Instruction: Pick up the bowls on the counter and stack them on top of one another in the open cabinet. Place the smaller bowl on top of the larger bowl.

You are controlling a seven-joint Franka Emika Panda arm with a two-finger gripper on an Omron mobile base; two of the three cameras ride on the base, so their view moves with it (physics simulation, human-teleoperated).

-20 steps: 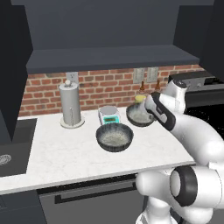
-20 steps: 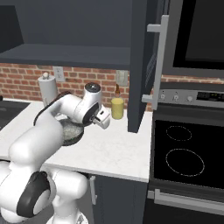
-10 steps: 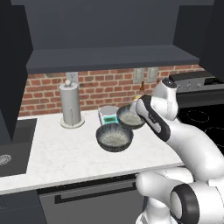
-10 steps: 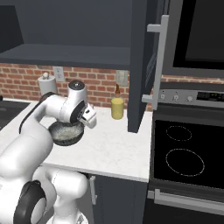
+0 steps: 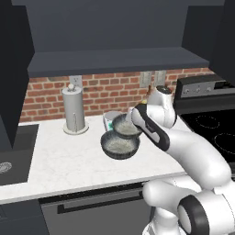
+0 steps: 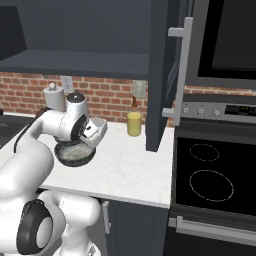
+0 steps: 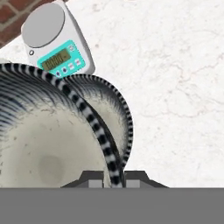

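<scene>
The claw (image 7: 113, 180) is pinched shut on the rim of the small bowl (image 5: 125, 125), one finger inside and one outside, and holds it clear of the worktop (image 5: 69, 160). The small bowl hangs just above and slightly behind the big bowl (image 5: 120, 145), overlapping its rear rim in the left base view. The big bowl sits on the worktop about midway between the wall and the front edge. In the hand view the small bowl's striped rim (image 7: 87, 113) crosses in front of the big bowl (image 7: 111, 116).

Just behind the bowls, toward the brick wall, stands the scale (image 7: 56, 38), close to the big bowl's rim. A paper-towel holder (image 5: 74, 111) stands to the left near the wall. A yellow bottle (image 6: 133, 121) stands farther right by the wall. The cabinet recess (image 5: 114, 34) is above, its shelf (image 5: 114, 60) directly over the bowls.
</scene>
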